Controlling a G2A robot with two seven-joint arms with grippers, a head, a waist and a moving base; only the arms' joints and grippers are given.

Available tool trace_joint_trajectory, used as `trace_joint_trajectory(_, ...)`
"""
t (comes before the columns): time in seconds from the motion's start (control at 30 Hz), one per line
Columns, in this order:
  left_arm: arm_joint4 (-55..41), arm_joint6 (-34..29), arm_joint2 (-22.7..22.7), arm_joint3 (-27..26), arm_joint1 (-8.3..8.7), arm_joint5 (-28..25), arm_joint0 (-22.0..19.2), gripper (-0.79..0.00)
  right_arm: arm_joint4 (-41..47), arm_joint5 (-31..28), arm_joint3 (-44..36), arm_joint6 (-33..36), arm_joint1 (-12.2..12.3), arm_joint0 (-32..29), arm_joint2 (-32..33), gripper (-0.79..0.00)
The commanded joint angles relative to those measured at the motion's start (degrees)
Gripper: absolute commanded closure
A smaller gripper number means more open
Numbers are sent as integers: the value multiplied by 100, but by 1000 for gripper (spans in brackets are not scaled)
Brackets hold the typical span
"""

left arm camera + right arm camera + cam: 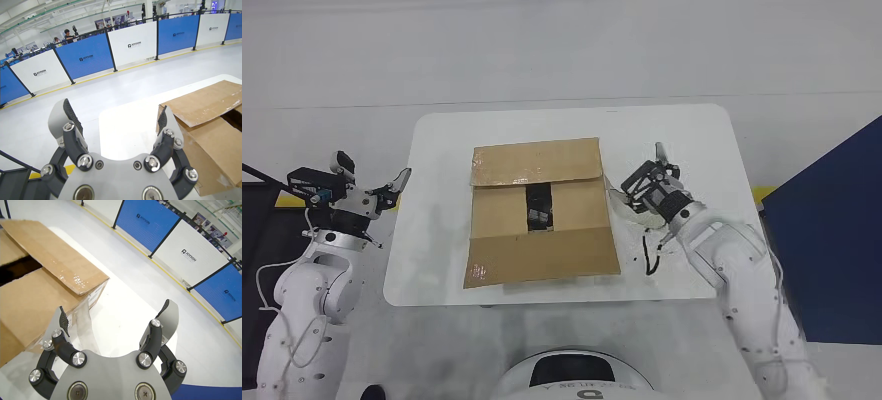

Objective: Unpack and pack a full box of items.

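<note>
A brown cardboard box [540, 213] sits in the middle of the white table [682, 135]. Its top flaps lie nearly closed, leaving a dark slot [538, 207] through which dark contents show. My left gripper [392, 185] hangs open at the table's left edge, apart from the box [204, 121]. My right gripper [642, 185] is open just right of the box [47, 279], close to its side wall. A strip of clear tape [85, 325] peels off the box wall between the right fingers [63, 319]. Neither gripper holds anything.
A black cable [650, 255] hangs from the right arm. Bare table surface runs behind the box and to its right. Blue and white partition panels [132, 47] stand across the floor beyond the table.
</note>
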Motion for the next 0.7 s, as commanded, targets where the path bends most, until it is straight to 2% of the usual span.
trace_joint_trajectory(0.0, 0, -1, 0, 0, 0, 0, 0, -785, -283, 201, 240, 195, -48, 320, -337, -785)
trace_joint_trajectory(0.1, 0, -1, 0, 0, 0, 0, 0, -785, -691, 578, 499, 424, -123, 618, -709, -767)
trace_joint_trajectory(0.13, 0, -1, 0, 0, 0, 0, 0, -785, -722, 607, 560, 486, -143, 693, -791, -656)
trace_joint_trajectory(0.2, 0, -1, 0, 0, 0, 0, 0, -785, -861, 503, 685, 759, -171, 829, -958, -656)
trace_joint_trajectory(0.23, 0, -1, 0, 0, 0, 0, 0, -785, -951, 485, 704, 888, -187, 904, -1038, -631)
trace_joint_trajectory(0.33, 0, -1, 0, 0, 0, 0, 0, -785, -972, 562, 732, 1105, -245, 1047, -1224, -517)
trace_joint_trajectory(0.37, 0, -1, 0, 0, 0, 0, 0, -785, -964, 609, 730, 1159, -262, 1093, -1257, -449)
trace_joint_trajectory(0.43, 0, -1, 0, 0, 0, 0, 0, -785, -976, 844, 734, 1288, -305, 1198, -1310, -394)
trace_joint_trajectory(0.57, 0, -1, 0, 0, 0, 0, 0, -785, -1028, 1520, 782, 1451, -415, 1450, -1441, -363)
trace_joint_trajectory(0.67, 0, -1, 0, 0, 0, 0, 0, -785, -851, 1789, 933, 1521, -508, 1798, -1502, -354)
